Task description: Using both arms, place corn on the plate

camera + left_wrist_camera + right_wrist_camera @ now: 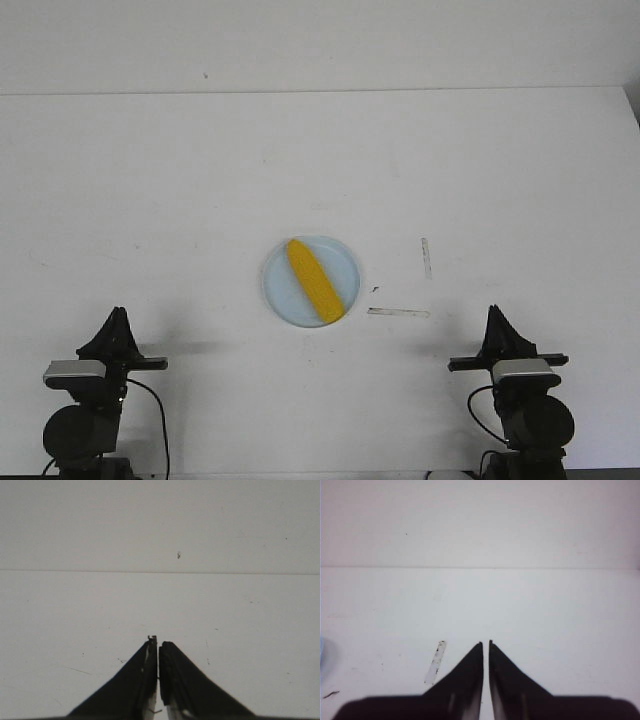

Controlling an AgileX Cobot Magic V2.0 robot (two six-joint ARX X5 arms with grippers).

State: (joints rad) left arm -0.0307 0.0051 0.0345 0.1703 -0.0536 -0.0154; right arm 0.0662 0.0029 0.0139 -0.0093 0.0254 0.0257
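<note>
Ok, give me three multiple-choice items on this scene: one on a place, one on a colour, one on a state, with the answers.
1. Where does the corn lie?
A. On the plate
B. On the table left of the plate
C. In the right hand

2. What colour is the plate?
A. Red
B. Pale blue
C. Black

3. How do the left hand and right hand stand?
A. Both wide open
B. Left shut on the corn
C. Both shut and empty

Answers:
1. A, the front view shows the cob slanted across the plate.
2. B, its rim is light blue against the white table.
3. C, each wrist view shows fingertips closed together with nothing between.
</note>
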